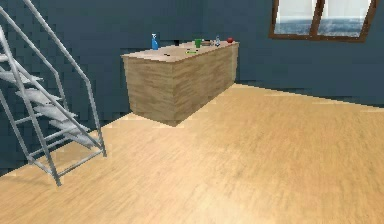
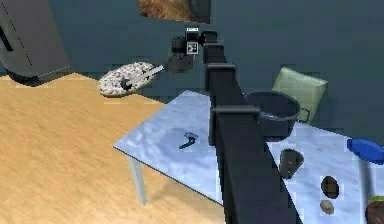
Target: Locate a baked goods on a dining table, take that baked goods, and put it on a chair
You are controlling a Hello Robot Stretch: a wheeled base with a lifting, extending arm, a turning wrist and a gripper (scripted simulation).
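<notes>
In the arm side view the dark arm (image 2: 235, 140) rises over a pale dining table (image 2: 165, 145). At its far end the gripper (image 2: 160, 69) holds a mottled white-and-brown loaf-shaped thing (image 2: 127, 79). The loaf hangs beyond the table's left corner, clear of the floor. A pale green chair (image 2: 301, 91) stands behind the table on the arm's right. On the tabletop are a dark pot (image 2: 270, 111), a small dark utensil (image 2: 187, 141), some brown lumps (image 2: 290, 162) and a blue plate (image 2: 366, 148).
A grey fridge (image 2: 28, 42) stands at the arm side view's far left, and a picture (image 2: 175, 9) hangs on the dark wall. The forward view has a wooden counter (image 1: 180, 80) with small items, metal steps (image 1: 40, 100) at left, a window (image 1: 322, 18), and bare wood floor (image 1: 250, 160).
</notes>
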